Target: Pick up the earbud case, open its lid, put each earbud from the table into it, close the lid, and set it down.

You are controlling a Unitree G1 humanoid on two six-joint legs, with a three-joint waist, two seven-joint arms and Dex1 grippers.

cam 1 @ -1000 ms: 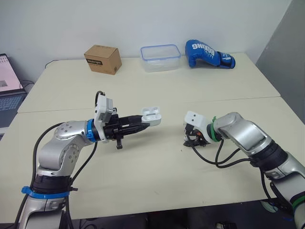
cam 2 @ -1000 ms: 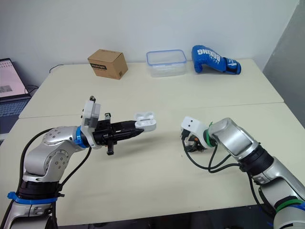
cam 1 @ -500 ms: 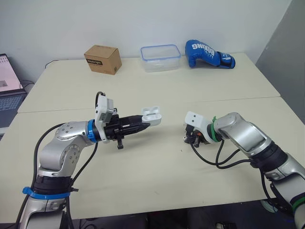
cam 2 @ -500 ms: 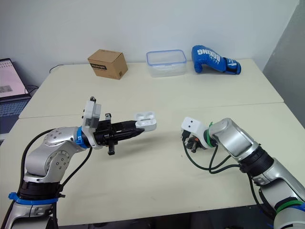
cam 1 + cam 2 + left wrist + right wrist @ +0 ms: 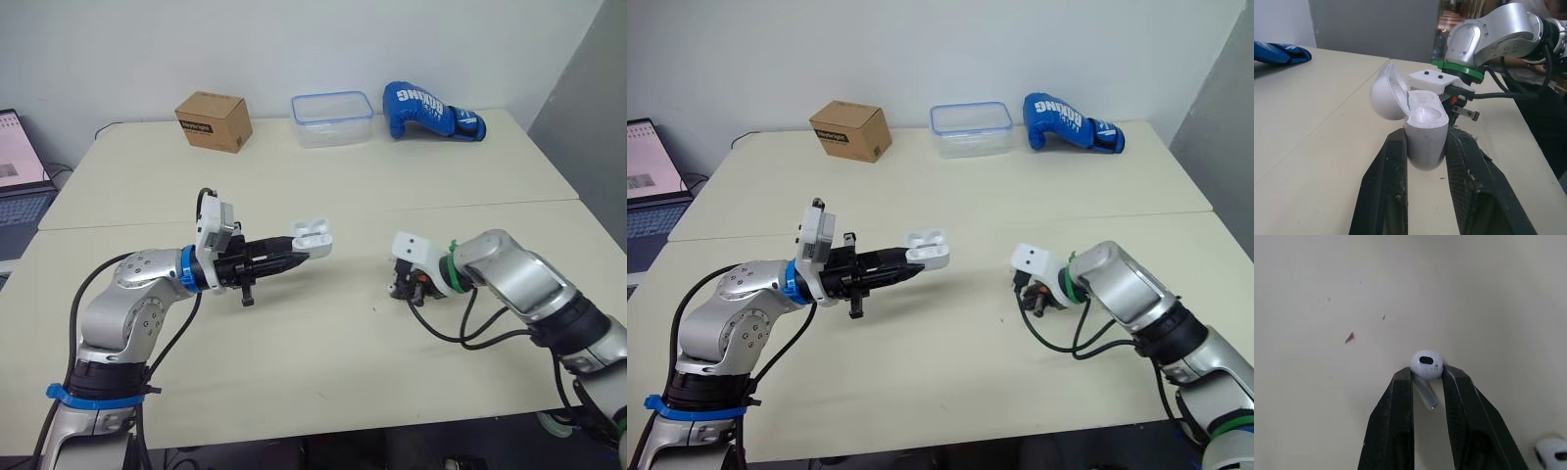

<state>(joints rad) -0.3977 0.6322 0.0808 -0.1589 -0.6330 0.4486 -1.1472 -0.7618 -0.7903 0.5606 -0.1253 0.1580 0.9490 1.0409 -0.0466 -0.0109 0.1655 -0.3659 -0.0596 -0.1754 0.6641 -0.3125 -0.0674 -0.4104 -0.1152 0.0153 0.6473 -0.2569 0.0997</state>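
"Where is the earbud case?"

"Up off the table. The left gripper squeezes it from both sides. Its lid is open."

"And the right gripper?"

"It pinches one white earbud tight, low over the table, across from the case. A second earbud lies on the table close by."

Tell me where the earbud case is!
In the eye views, the earbud case, lid open, is pinched in the left hand above the table, across from the right hand.
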